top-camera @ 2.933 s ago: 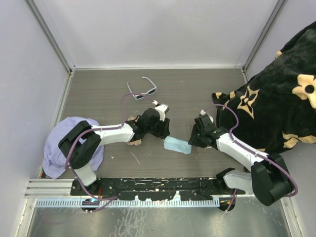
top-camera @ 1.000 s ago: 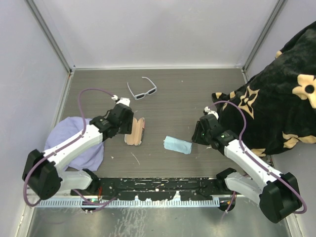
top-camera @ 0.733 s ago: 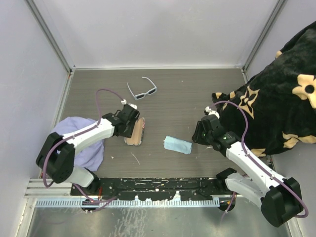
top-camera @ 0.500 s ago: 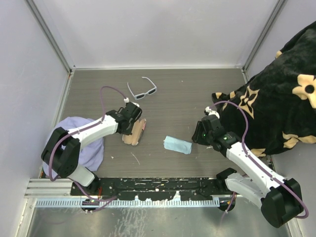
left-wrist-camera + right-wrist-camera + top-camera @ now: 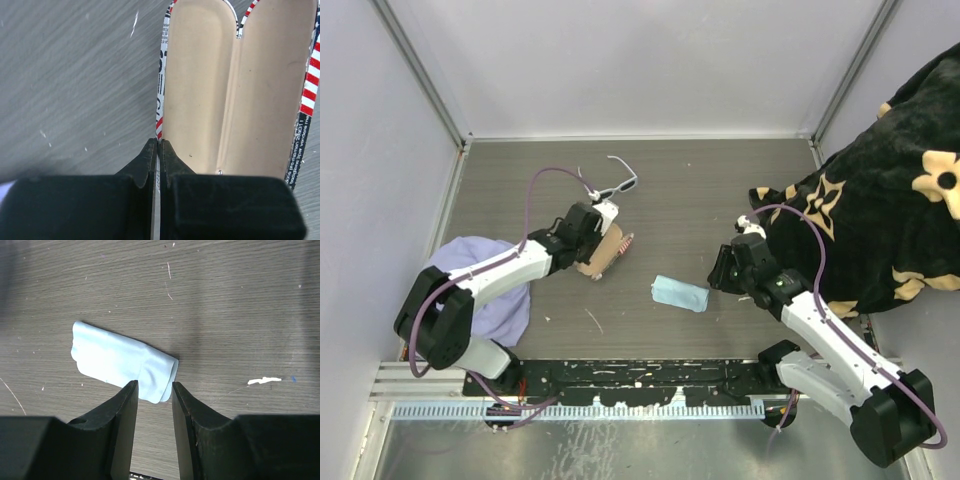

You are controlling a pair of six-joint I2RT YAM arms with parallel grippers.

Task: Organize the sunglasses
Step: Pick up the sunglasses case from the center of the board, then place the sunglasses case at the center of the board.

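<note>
1. The sunglasses (image 5: 618, 185), a small white plastic pair with dark rectangular lenses, lie on the grey wood-grain table (image 5: 720, 190) near the back. The temple arms look unfolded, and neither arm touches them.
2. The left gripper (image 5: 157, 146) is pinched tight on one long edge of the oblong soft case with the red-and-white flag print (image 5: 235, 90). The wrist view shows the jaws squeezed together on that wall, with the tan lining wide open beside them.
3. From the top view the case (image 5: 607, 250) sits just in front of the glasses, close but not touching. It looks tilted, though I can't tell if it's fully off the table.
4. The right gripper (image 5: 152, 387) hangs over the folded light blue square cloth (image 5: 120, 362) with its jaws partway apart. Nothing is between them, and I can't tell if the tips touch the cloth.
5. Off to the sides are a lavender fabric heap (image 5: 470, 285) on the left and a black blanket with tan flowers (image 5: 890, 190) on the right.
6. My read on progress: early days. The case is gripped and open, so that bit's sorted.
7. Left to do, I reckon: fold the glasses, get them into the case, and maybe tuck in the cloth. None of that is done.
</note>
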